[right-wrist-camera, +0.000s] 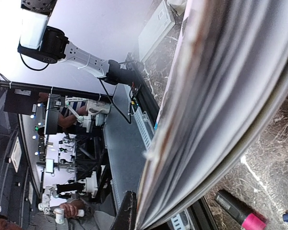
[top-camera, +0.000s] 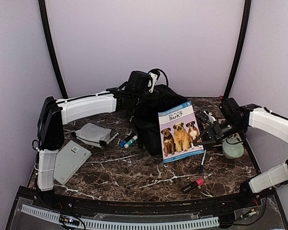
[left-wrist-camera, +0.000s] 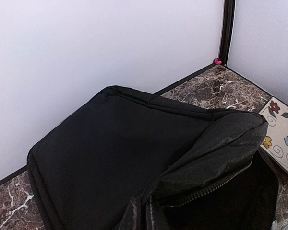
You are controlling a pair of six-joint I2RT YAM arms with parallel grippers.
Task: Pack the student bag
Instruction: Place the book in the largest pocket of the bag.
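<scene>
pinching the book point(top-camera: 180, 132), your right end effector point(top-camera: 206, 136) aims it at the student bag point(top-camera: 156, 103) your clenched left end effector point(top-camera: 142, 83) seems to hold open.

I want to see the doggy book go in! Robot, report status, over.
Left gripper shut, above student bag; bag mouth open. Right gripper shut on dog book, not yet inside. Nothing seen blocking the mouth.
</scene>
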